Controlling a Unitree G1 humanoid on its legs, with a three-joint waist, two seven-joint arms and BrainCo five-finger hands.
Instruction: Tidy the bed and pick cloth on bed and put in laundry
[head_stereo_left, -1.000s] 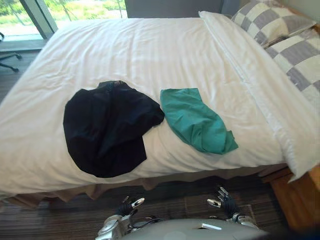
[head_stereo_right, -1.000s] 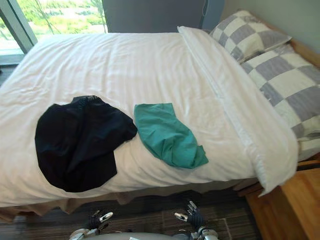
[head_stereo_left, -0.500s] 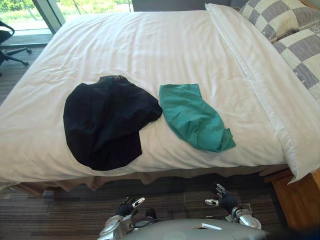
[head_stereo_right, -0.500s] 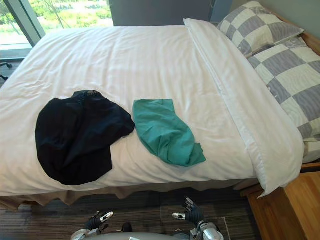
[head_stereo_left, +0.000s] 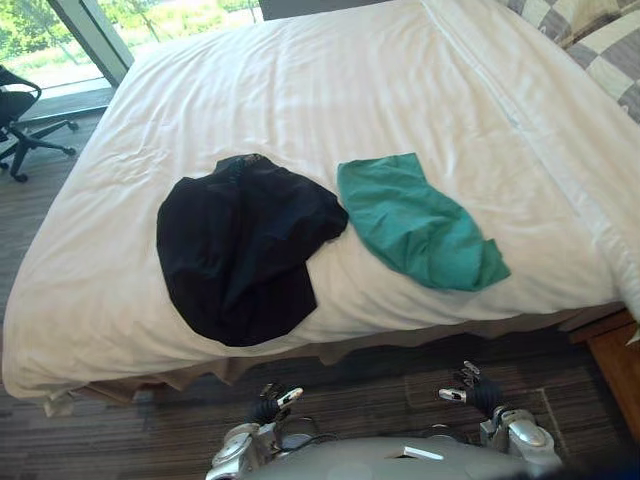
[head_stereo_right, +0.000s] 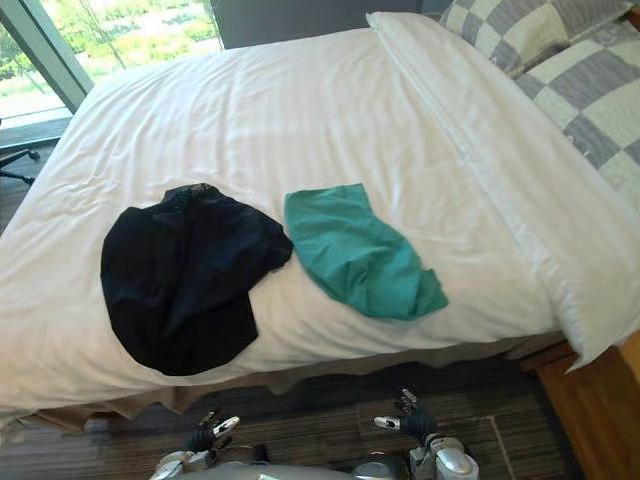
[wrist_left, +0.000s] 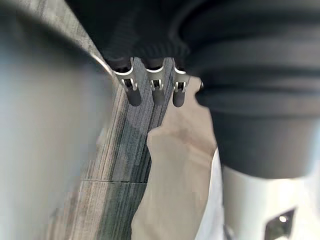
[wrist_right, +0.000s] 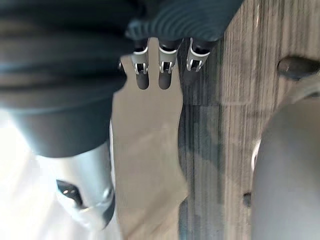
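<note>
Standing at the far left: one dark office chair (head_stereo_left: 22, 112) on the wood-look floor (head_stereo_left: 25, 230), beside the bed's foot corner.

Bed (head_stereo_left: 330, 90): white striped cover, smooth for the most part, faint creases toward its left edge, tan skirt showing along the near side.

Left hand (head_stereo_left: 268, 408): low over the floor in front of the bed, fingers straight and relaxed, nothing in it.

Black cloth (head_stereo_left: 245, 250): spread in a rumpled rounded heap on the cover, left of centre, close to the near edge.

Green cloth (head_stereo_left: 415, 225): lying flat on the cover just beside the black one, their edges touching or nearly so; I cannot tell which.

Right hand (head_stereo_left: 478, 395): low over the floor near the bed's edge, fingers loose and extended, empty.

Checked pillows (head_stereo_right: 560, 50): grey and cream, at the head of the bed, far right.

Wooden unit (head_stereo_right: 600, 410): at the right corner, beside the overhanging cover.
</note>
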